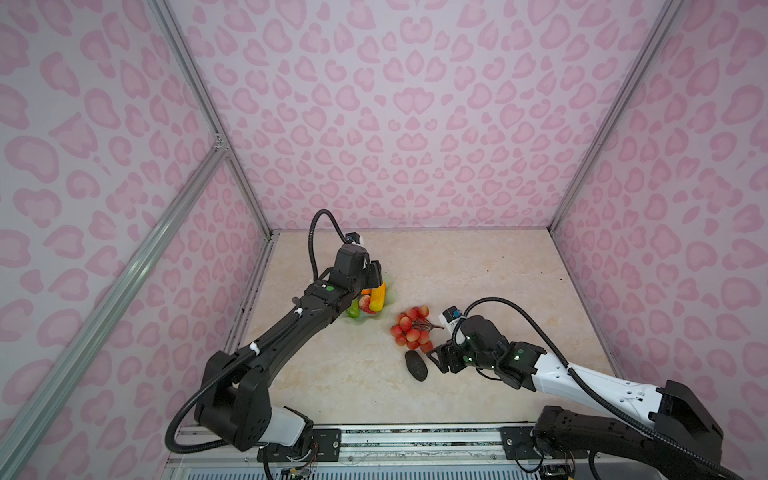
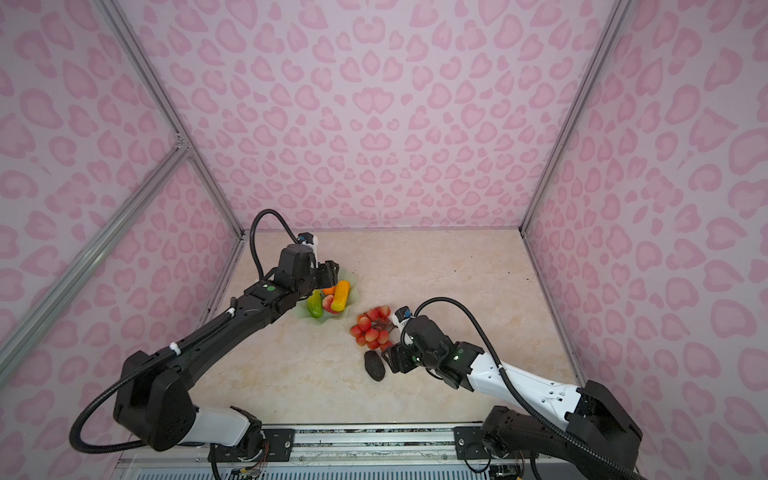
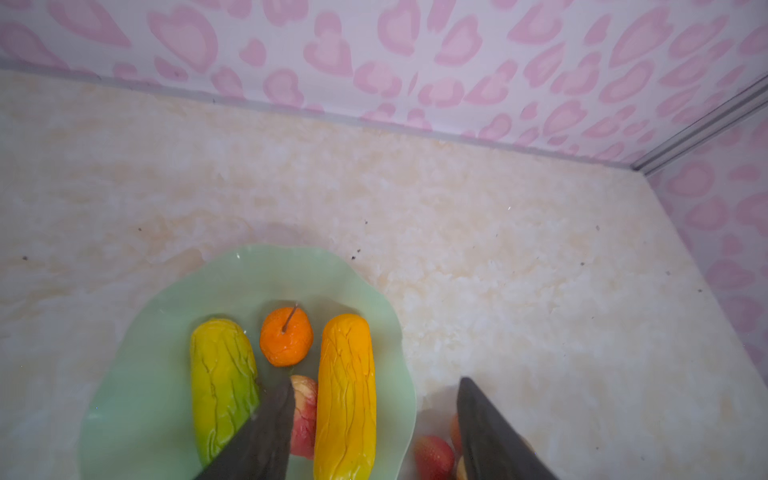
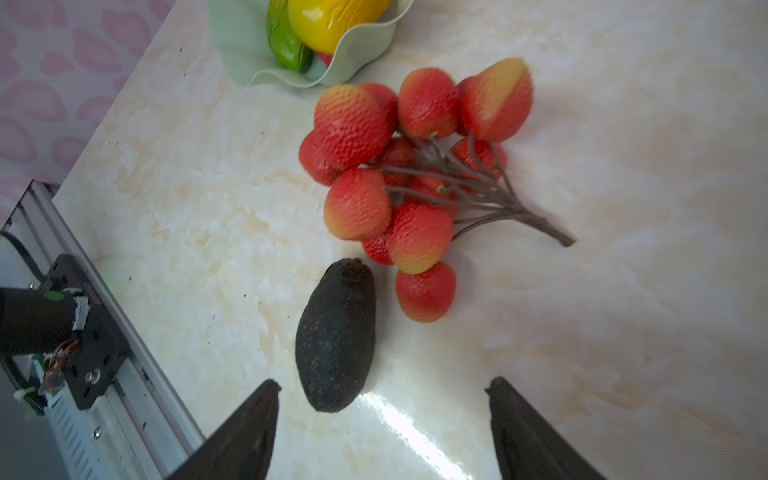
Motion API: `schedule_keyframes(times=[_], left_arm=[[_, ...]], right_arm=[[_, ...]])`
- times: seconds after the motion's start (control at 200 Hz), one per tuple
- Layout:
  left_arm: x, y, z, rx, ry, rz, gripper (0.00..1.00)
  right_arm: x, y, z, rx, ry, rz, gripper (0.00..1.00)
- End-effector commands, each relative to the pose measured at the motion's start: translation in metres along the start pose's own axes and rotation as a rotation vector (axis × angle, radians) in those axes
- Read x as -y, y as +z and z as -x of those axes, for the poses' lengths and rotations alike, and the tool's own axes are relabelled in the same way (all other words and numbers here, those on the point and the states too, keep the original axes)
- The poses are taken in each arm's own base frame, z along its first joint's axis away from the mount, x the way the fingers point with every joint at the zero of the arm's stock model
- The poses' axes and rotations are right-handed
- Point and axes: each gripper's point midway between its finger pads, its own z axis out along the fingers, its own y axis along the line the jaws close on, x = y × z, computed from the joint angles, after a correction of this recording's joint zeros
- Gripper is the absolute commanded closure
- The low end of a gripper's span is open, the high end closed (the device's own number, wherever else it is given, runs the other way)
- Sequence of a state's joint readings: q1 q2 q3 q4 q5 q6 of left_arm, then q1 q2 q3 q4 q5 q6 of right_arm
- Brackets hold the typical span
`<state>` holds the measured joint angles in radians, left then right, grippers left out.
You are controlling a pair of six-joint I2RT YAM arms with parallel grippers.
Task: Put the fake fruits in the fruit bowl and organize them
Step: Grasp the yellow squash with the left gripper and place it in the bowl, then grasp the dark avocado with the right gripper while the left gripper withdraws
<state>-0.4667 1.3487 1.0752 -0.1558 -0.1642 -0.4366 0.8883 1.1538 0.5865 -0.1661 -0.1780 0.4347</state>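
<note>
- The marbled cream table (image 1: 478, 266) carries every piece of the plastic fruit set.
- The left end effector (image 3: 376, 380) hangs over the bowl, released and gripping nothing. One finger sits between the fruits and the other outside the rim.
- The right end effector (image 4: 382, 381) is low near the table's middle, its jaws spread wide and empty, with the avocado just ahead of them.
- The mint-green fruit bowl (image 3: 145, 395) stands toward the table's left edge.
- The red-pink grape bunch (image 4: 417, 235) lies on the table just beside the bowl, toward the right edge.
- The dark avocado (image 4: 336, 336) lies beside the bunch, on its front-edge side.
- The yellow-orange oblong fruit (image 3: 347, 395) lies in the bowl.
- The green-yellow oblong fruit (image 3: 222, 382) lies roughly parallel to it.
- The orange (image 3: 286, 336) and a small red-pink fruit (image 3: 305, 411) sit between them.
</note>
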Motion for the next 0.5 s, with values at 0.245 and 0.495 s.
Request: schedule_keyframes(times=[0.245, 0.495], left_arm=[[-0.061, -0.101, 0.009, 0.33, -0.106, 0.12, 0.08], [-0.107, -0.129, -0.054, 0.302, -0.179, 0.195, 0.03]], right_arm=[[-0.026, 0.037, -0.032, -0.186, -0.102, 0.003, 0.32], [-0.024, 0.057, -0.034, -0.273, -0.15, -0.044, 0.36]])
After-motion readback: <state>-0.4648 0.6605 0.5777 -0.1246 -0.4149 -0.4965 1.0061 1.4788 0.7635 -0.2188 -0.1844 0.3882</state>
